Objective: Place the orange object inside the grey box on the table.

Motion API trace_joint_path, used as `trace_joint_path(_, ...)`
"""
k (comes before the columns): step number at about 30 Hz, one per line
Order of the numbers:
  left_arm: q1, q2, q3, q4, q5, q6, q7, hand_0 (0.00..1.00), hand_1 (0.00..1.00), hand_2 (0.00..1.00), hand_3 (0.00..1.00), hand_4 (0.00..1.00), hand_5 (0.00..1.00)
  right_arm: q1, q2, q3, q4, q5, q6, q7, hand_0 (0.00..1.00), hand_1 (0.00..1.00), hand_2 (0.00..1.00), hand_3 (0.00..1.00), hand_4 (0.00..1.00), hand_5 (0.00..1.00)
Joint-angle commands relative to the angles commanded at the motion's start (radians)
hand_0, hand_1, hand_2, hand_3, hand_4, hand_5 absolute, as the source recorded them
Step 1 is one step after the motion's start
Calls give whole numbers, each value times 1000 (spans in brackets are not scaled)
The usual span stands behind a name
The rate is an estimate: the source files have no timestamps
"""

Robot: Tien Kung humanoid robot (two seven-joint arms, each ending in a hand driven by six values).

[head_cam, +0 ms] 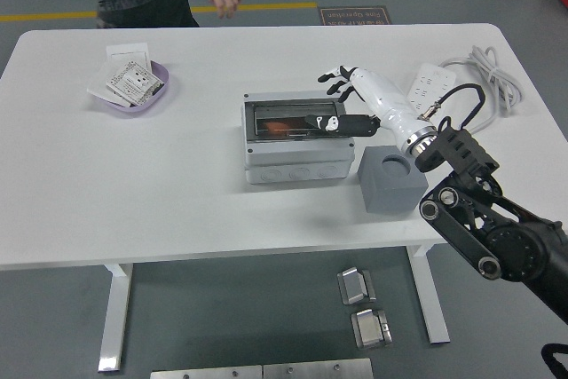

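Right hand [348, 86] on my rig hangs above the table just past the grey box's [297, 164] right rim, fingers loosely spread, gripping nothing. Orange object [277, 127] lies inside the box, left of the hand and apart from it, partly hidden by a black bar, I think.

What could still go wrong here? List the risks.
1. The right hand, fingers spread and empty, hangs just past the grey box's far right corner; a careless pull-back could nudge the box.
2. The black arm's forearm sits just right of the grey block and might knock it.
3. The orange object lies partly under a dark bar, so it is unclear whether it is seated fully.
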Motion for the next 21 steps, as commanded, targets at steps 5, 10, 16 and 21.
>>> trace_joint_path(5, 4, 5, -11, 0, -3, 5, -1, 681, 683, 608, 681, 685, 468, -121, 1, 136, 93, 110, -30, 91, 678, 521, 629, 739, 927, 545)
trace_joint_path(10, 5, 3, -14, 0, -3, 10, -3, 681, 683, 608, 682, 685, 469, -237, 38, 253, 107, 296, -12, 201, 675, 519, 623, 735, 933, 551)
trace_joint_path(16, 1, 0, -19, 0, 1, 23, 0, 681, 683, 609, 682, 686, 469, -325, 85, 344, 112, 496, 11, 283, 663, 508, 617, 723, 931, 553)
trace_joint_path(21, 3, 2, -23, 0, -2, 28, 3, 681, 683, 608, 683, 687, 468, -362, 77, 371, 124, 617, 19, 300, 674, 534, 618, 725, 934, 549)
